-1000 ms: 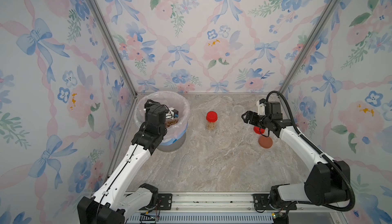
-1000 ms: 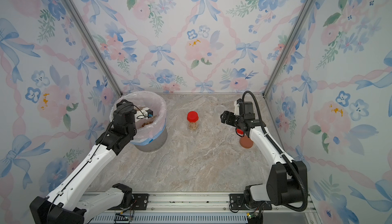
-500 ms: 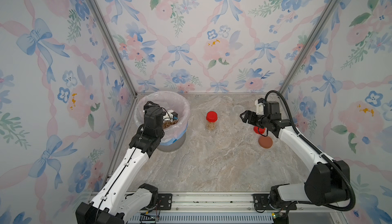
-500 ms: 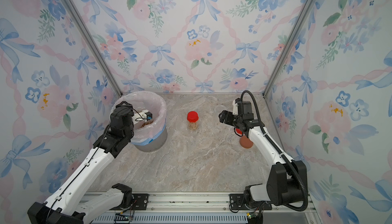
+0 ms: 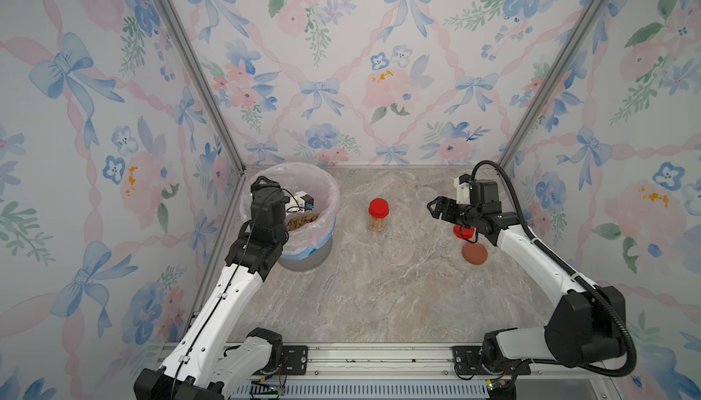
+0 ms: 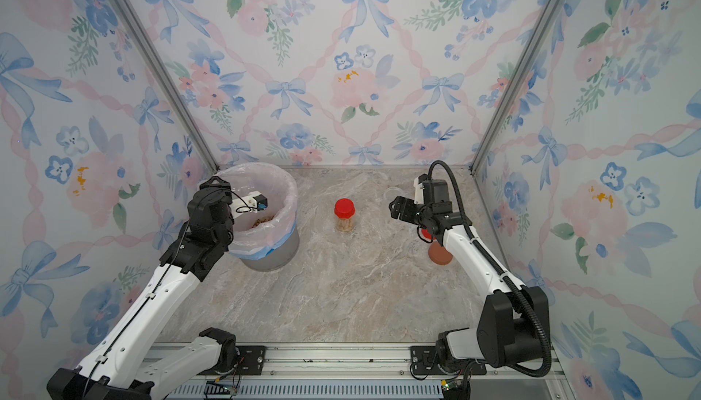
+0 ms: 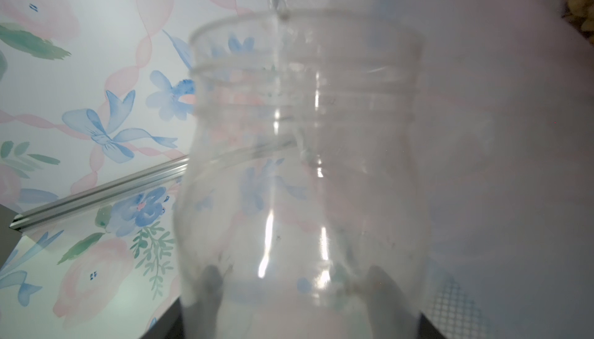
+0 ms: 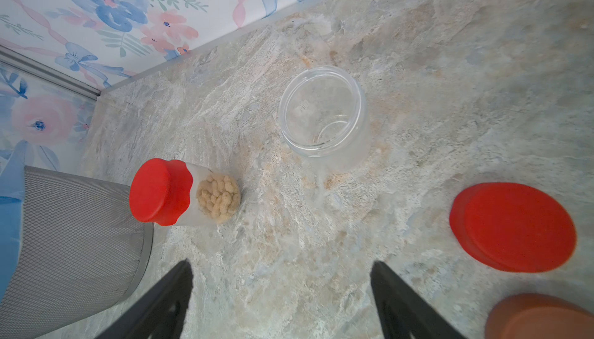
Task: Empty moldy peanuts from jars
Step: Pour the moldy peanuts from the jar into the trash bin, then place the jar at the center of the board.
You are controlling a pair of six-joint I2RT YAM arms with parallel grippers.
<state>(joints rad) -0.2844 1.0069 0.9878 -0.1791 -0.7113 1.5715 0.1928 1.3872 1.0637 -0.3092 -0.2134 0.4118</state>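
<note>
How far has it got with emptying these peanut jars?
Done: the wide jar stands empty, and peanuts lie in the bin. In hand: the left gripper holds an emptied clear jar over the bin. Left: the red-lidded jar is partly full and capped; the right gripper is open, empty.

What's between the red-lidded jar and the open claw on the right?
Nothing. Only bare table lies between the jar and the right gripper, as both top views show.

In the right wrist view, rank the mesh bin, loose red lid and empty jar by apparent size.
1. Mesh bin, largest.
2. Loose red lid.
3. Empty jar, smallest.
</note>
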